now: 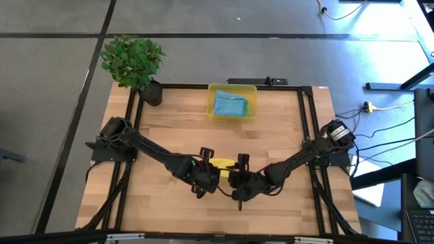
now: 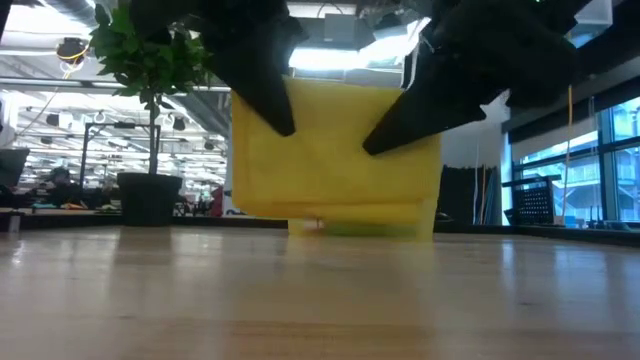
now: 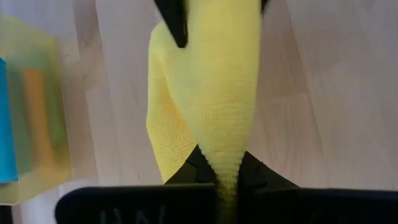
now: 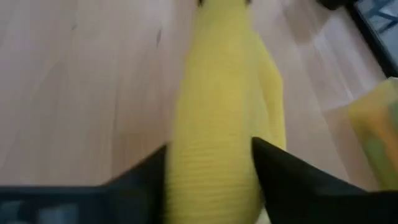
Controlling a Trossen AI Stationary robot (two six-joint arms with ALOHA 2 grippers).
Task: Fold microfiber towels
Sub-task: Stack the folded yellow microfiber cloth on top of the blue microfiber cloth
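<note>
At lower centre of the high view, the left gripper [image 1: 205, 181] pinches one top corner and the right gripper [image 1: 239, 184] is closing on the other of the yellow towel [image 2: 335, 150], hanging unfolded above the table [image 1: 169, 129]. Other towels [image 1: 229, 105] wait in the bin [image 1: 232, 89], upper centre; most folding seems left.

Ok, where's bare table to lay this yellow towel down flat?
Bare wood lies between the yellow bin and the two hands, left and right, at the yellow towel, plus both side strips. It is bordered by the bin and the plant.
</note>
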